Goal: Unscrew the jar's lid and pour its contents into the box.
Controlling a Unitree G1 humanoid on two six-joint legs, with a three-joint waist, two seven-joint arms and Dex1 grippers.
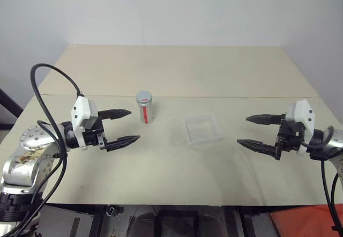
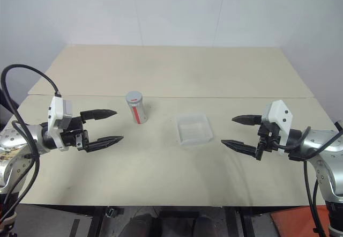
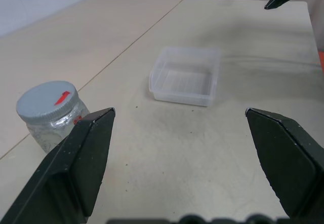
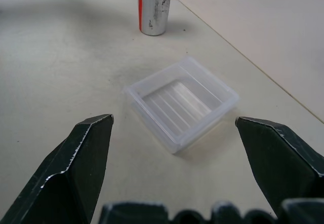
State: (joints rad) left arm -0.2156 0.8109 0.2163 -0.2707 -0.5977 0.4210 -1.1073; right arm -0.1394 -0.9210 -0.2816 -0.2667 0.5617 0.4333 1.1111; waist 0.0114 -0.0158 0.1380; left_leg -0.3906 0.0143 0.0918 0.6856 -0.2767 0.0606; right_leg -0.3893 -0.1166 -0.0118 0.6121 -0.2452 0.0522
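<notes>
1. Jar point(image 1: 144, 108) upright on table point(image 1: 177, 76), lid point(image 1: 143, 96) on, near the centre seam.
2. Box point(image 1: 203, 129) flat on table, to the jar's right, apart from it.
3. Left pincer point(image 1: 127, 125) wide, empty, left of the jar, not touching.
4. Right pincer point(image 1: 252, 131) wide, empty, right of the box.

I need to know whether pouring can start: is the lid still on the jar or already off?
Still on. The grey lid caps the upright jar, and neither gripper touches it; the box lies empty beside it.
</notes>
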